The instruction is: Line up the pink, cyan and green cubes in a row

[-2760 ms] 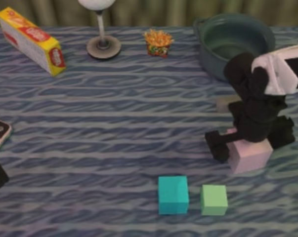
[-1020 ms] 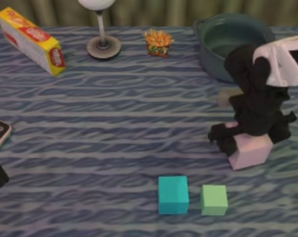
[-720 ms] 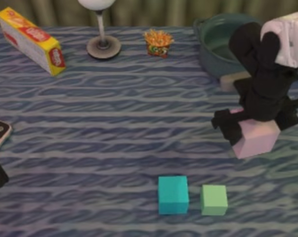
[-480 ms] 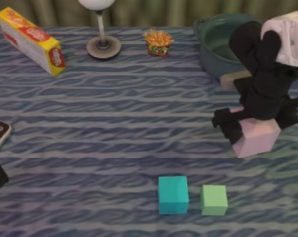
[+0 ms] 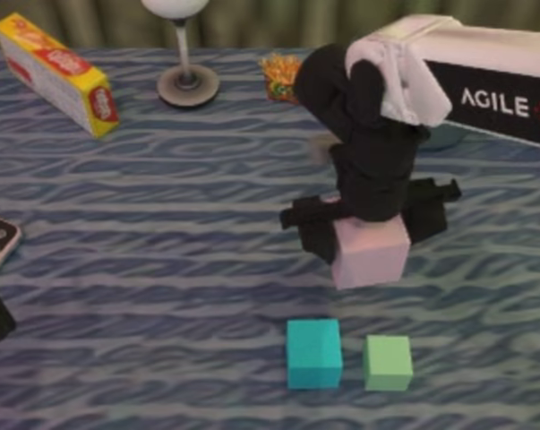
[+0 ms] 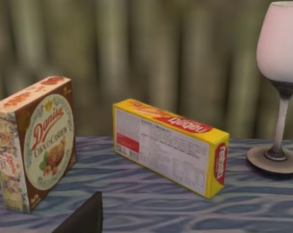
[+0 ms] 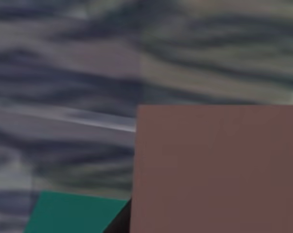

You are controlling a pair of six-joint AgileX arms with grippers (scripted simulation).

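Right claw (image 5: 370,219) grips pink cube (image 5: 371,255).

- The right arm reaches in from the table's right toward its middle, wrist pointing down.
- The right gripper (image 5: 370,224) has its fingers clamped on the pink cube (image 5: 371,253).
- The left arm sits parked at the left edge.

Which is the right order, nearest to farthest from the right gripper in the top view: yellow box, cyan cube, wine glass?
Measured from the right gripper, holding the pink cube:
1. Cyan cube, just below it, near the front edge.
2. Wine glass, at the back, left of centre.
3. Yellow box, back left corner.
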